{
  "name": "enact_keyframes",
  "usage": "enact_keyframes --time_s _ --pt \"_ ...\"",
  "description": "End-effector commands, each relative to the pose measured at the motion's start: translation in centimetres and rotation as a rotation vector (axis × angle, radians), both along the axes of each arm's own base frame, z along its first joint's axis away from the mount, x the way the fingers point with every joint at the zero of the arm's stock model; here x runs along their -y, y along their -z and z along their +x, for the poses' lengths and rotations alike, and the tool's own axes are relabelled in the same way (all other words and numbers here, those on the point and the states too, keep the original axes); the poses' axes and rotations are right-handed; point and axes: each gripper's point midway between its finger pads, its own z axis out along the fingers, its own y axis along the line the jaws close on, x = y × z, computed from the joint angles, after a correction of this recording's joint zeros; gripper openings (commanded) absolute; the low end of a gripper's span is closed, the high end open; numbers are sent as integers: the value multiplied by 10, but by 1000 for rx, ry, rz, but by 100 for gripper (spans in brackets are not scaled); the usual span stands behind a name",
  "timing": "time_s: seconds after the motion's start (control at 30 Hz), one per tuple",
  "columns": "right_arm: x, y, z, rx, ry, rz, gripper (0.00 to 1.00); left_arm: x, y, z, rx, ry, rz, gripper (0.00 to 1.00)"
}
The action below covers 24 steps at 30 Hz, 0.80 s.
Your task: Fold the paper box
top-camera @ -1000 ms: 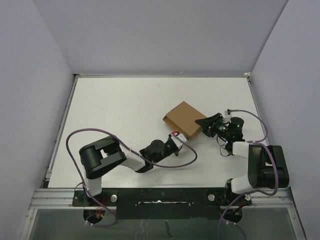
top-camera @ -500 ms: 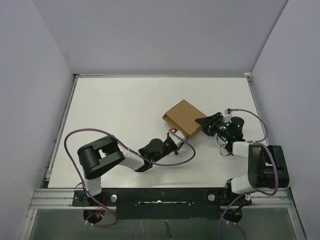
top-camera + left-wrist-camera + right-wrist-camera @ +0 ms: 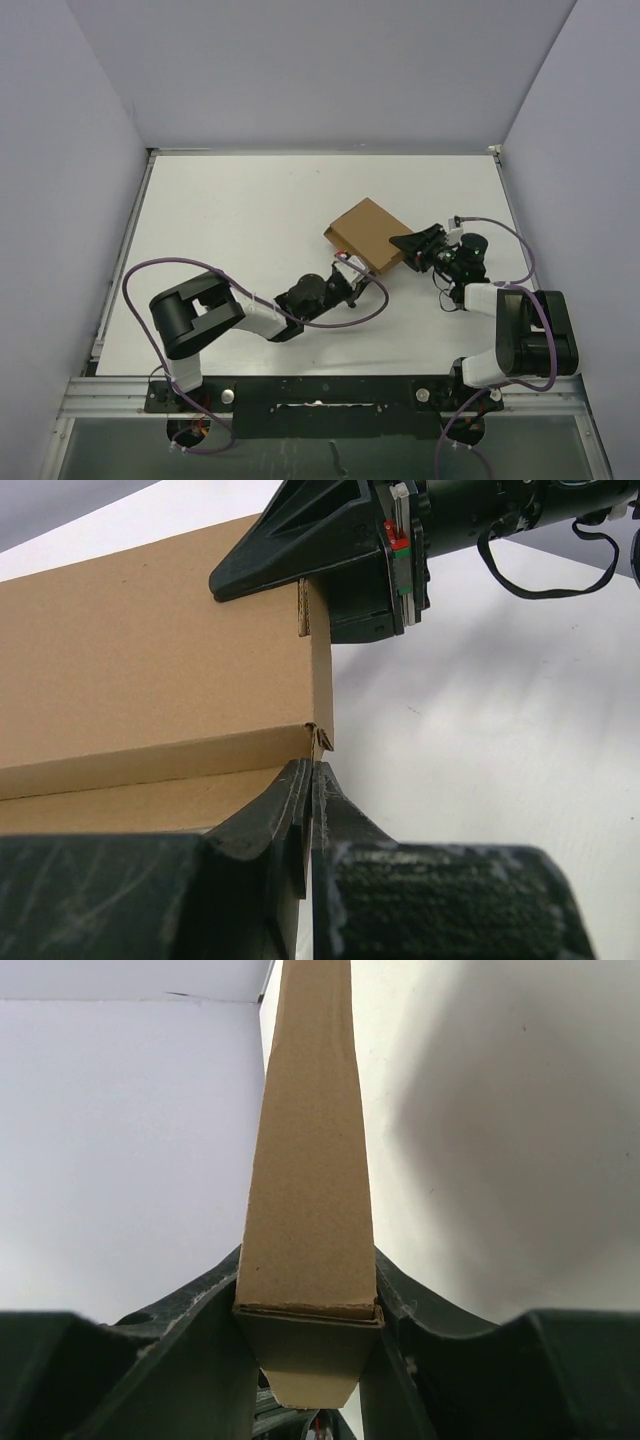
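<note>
White tabletop (image 3: 230, 220), plain pale walls (image 3: 320, 70) on three sides.

Directly ahead of the right gripper (image 3: 405, 244) and caught in it: the paper box (image 3: 368, 238), folded up into a flat brown slab, near the middle of the surface. Clamped on the slab's near end across its thickness, one finger on each broad face, jaws held partly apart by the cardboard between them.

From the right wrist, same grip seen end-on: right gripper (image 3: 308, 1295) with the paper box (image 3: 308, 1160) running straight away from the fingertips as a narrow brown band, edge toward the lens. Between the fingers, at the near end, a short tab (image 3: 308, 1375) of the same cardboard pointing back toward the wrist.

On the slab's near-left side: left gripper (image 3: 352, 272), fingers pressed together with no gap, tips right at the box's long edge.

From the left wrist: left gripper (image 3: 311, 780) shut tight, tips meeting just below the lower corner of the paper box (image 3: 150, 650). Touching or only just short of the cardboard: cannot tell. Slightly frayed at that corner. Beyond and above those tips, at the far end of the same side wall, the right gripper (image 3: 312, 580), its upper finger lying along the top face.

Behind the left gripper, trailing back along its arm: a loop of purple cable (image 3: 150, 275).
</note>
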Motion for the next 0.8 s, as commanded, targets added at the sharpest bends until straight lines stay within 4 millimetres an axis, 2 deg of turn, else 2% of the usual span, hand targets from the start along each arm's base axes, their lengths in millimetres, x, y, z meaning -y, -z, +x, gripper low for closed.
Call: enact_keyframes --time_s 0.0,0.7,0.77 --pt "-4 -25 2 122 -37 -20 21 -3 -63 19 54 -55 -134 0" --pt "-7 -26 1 151 -53 -58 21 -2 -64 22 -15 -48 -104 0" --pt "-8 -25 0 151 -54 -61 21 1 -73 25 -13 -51 -115 0"
